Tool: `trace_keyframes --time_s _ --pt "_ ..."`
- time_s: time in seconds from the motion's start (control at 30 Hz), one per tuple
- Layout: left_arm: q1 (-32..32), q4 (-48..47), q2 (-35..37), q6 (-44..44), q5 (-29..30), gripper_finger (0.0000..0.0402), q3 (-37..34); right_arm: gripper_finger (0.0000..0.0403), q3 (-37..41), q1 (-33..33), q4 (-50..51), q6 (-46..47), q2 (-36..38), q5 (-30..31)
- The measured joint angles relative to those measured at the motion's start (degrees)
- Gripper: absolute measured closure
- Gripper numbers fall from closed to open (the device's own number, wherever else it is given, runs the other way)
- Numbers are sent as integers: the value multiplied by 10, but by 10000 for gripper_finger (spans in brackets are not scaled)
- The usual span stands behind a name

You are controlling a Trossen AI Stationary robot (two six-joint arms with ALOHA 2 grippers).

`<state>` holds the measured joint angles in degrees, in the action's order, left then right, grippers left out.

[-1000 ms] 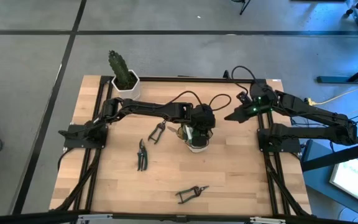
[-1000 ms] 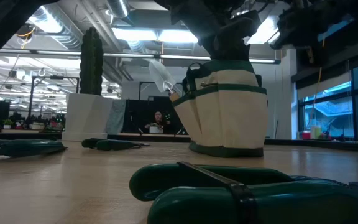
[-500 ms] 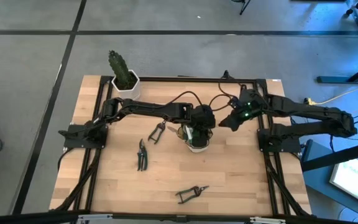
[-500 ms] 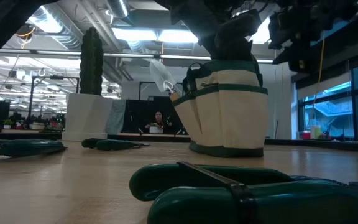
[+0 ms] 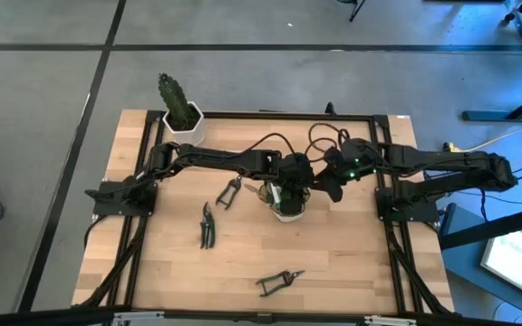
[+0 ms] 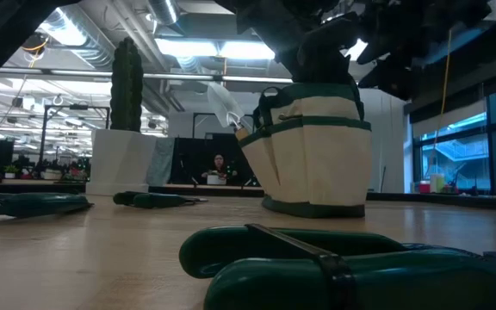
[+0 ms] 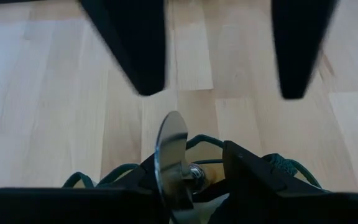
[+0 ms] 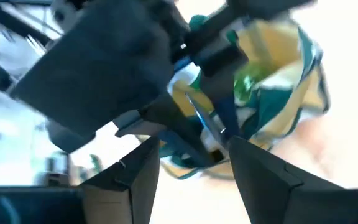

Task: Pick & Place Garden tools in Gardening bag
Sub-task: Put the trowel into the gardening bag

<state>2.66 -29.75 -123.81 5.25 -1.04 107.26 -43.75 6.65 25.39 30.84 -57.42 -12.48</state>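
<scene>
Overhead, your left tool [image 5: 284, 188] hung at frame centre above the bag [image 5: 285, 206], fingers parted, gripping nothing, a trowel [image 7: 173, 163] beneath. Your right tool [image 5: 332, 184], open and empty, sat just right of the bag. Three shears [image 5: 207, 225] lay on the surface [image 5: 352, 263].

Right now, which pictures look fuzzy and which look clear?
Right wrist view: smeared all over, the gardening bag streaky and washed out by glare. Left wrist view: the left tool's own fingers are soft-edged, the wood behind clearer. Low view: the green handles up close are out of focus, the bag sharper, ceiling lights bright. High view: clear and evenly lit.
</scene>
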Motion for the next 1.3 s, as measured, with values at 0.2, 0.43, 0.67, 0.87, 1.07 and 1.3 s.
trace_keyframes --time_s 0.2,0.43,0.67,0.87,1.07,1.3 --pt "0 0 0 -16 -1 279 0 206 0 -40 -34 -116 2 51" --pt "0 3 0 -27 -1 277 0 217 0 -46 -66 -138 -36 83" --pt "0 -1 0 -27 -3 278 -1 274 0 -53 -64 -139 -63 82" --pt "1 9 0 -26 -1 279 -1 329 0 -54 -62 -123 -64 79" --pt "0 8 0 -28 -3 280 -1 395 0 -53 -48 -123 -66 82" --pt "0 -12 2 -30 -4 265 -1 400 0 -54 -33 -122 -66 96"
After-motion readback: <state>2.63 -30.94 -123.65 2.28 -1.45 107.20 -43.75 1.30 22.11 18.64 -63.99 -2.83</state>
